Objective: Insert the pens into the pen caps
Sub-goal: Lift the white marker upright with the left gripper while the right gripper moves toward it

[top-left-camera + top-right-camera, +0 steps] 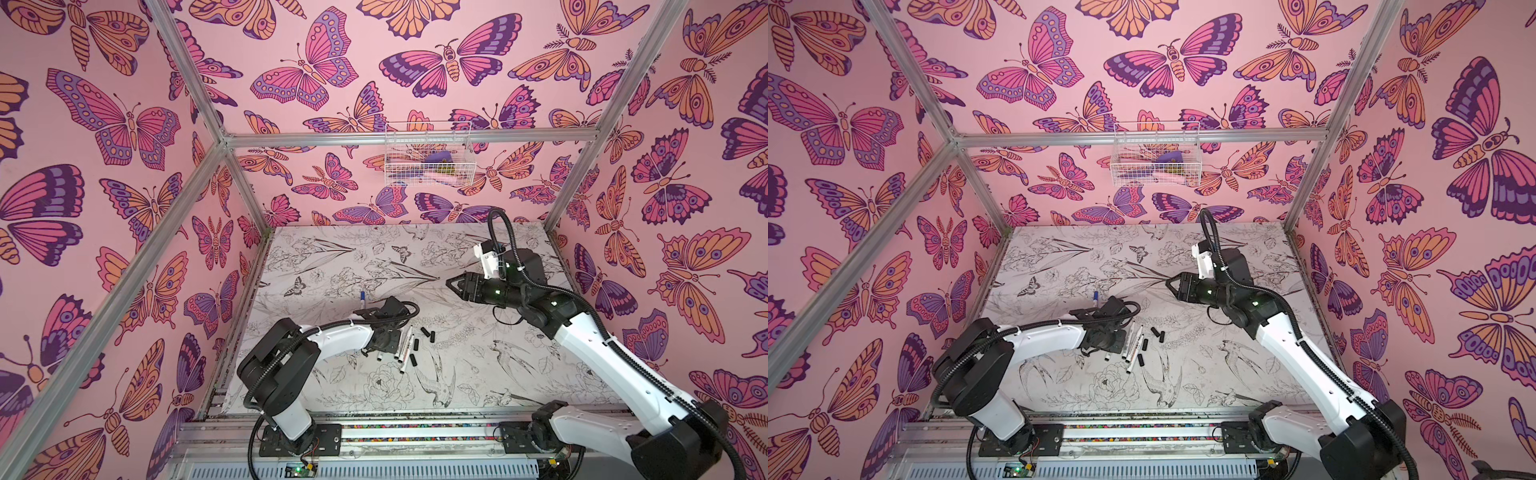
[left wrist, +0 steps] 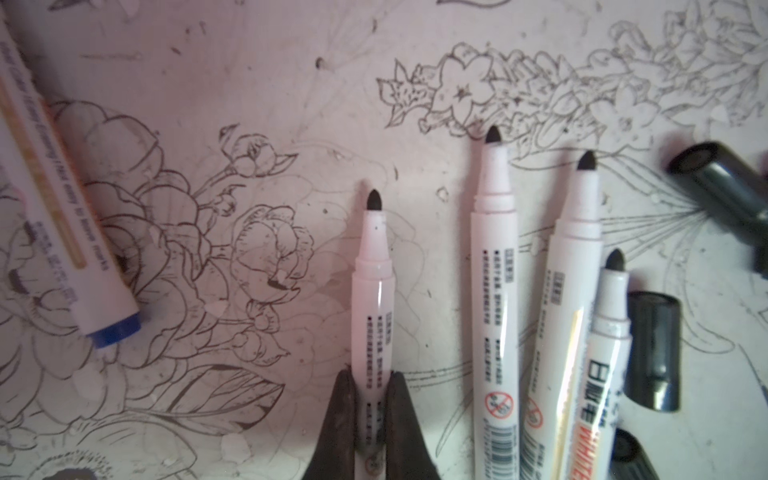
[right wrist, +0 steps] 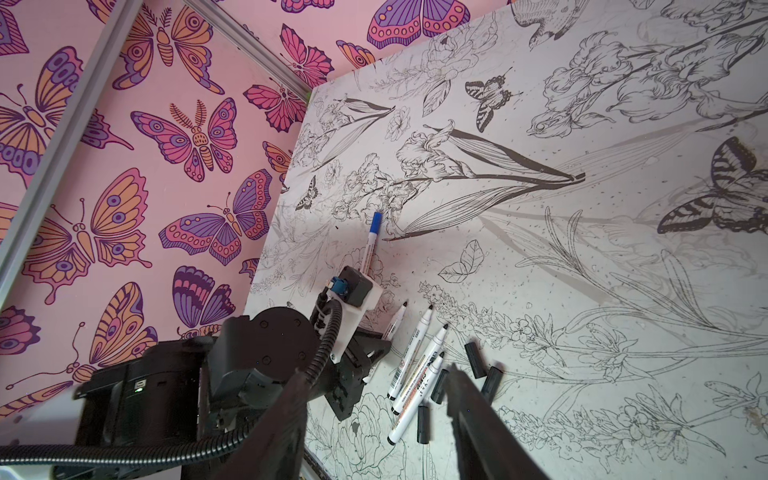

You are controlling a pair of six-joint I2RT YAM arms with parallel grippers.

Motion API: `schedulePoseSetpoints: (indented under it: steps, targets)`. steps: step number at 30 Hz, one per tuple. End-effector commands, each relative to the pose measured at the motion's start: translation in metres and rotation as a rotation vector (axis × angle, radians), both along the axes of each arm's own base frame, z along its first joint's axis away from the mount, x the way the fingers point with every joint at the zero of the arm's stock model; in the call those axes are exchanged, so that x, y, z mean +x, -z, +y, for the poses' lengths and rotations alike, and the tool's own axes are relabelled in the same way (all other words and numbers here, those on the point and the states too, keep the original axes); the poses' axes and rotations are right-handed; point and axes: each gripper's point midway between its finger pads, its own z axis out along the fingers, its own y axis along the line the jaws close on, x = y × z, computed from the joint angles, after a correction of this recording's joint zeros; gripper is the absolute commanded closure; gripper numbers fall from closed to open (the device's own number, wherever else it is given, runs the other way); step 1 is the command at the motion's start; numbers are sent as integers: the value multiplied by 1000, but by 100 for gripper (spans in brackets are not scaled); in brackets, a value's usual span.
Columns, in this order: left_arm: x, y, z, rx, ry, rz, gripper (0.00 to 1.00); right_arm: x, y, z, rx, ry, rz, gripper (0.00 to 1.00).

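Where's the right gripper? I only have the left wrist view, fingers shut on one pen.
Observer: The right gripper hangs open and empty above the table, behind and right of the pens, touching nothing.
Operator: The pen with the blue end, is it capped?
Observer: Yes, the right wrist view shows a blue cap on its far end.
Operator: How many loose caps?
Observer: Four black caps, all lying beside the pens.
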Motion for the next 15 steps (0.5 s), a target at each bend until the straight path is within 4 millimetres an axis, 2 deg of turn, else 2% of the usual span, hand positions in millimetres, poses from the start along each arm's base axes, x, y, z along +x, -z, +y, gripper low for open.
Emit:
schedulePoseSetpoints:
  steps: [1,5,8,10,12,13,15]
  targets:
    - [-9,-15,-8,-65,77,18,100,0,0,-5,-19,13,-16,44]
    - [3,-97,-55,-388,226,-192,100,-1,5,1,12,-6,10,44]
    - [3,-149,-74,-557,306,-318,100,-3,10,10,61,-35,35,44]
    - [0,-168,-83,-631,339,-349,100,-5,12,21,92,-63,49,45]
    - [-4,-176,-92,-697,368,-356,100,-7,10,36,131,-99,45,44]
    - [-7,-193,-92,-743,379,-394,100,-8,9,42,139,-114,43,44]
    - [-8,-201,-94,-791,381,-423,100,-12,6,55,146,-155,34,45]
